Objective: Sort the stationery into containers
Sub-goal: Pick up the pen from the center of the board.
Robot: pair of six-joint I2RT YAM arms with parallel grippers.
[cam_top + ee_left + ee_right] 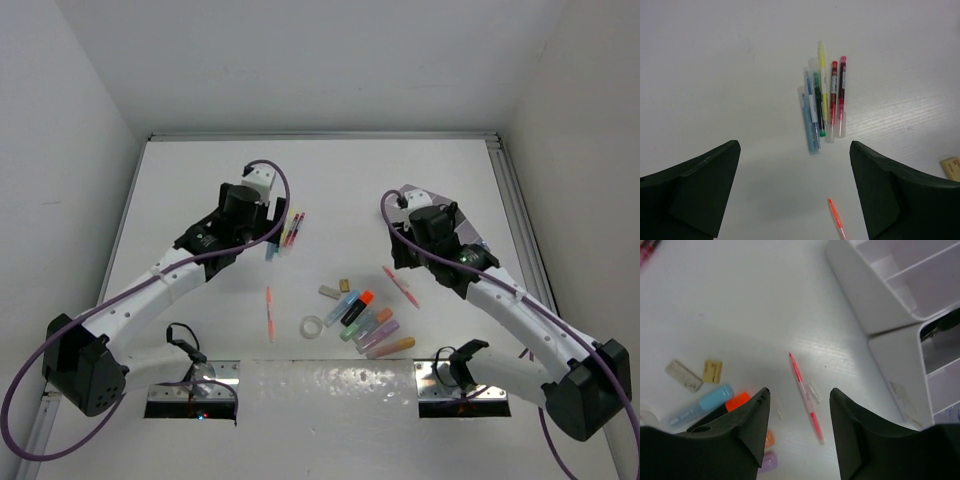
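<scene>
Organizer [865,295] near pink pen [805,395], dark item [942,325] in one compartment.

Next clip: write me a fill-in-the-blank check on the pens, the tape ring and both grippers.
1. The jaws of the left gripper and the right gripper both stand ___, holding nothing.
2. The lone thin pink pen near the pale lilac-white plastic desk organizer shows between the jaws of the ___ gripper.
3. In the bundle of thin coloured pens, the one reaching farthest from the left gripper is ___.
4. The clear tape ring lies on the white ___, outside the organizer.
Missing words: open; right; yellow; table.
</scene>
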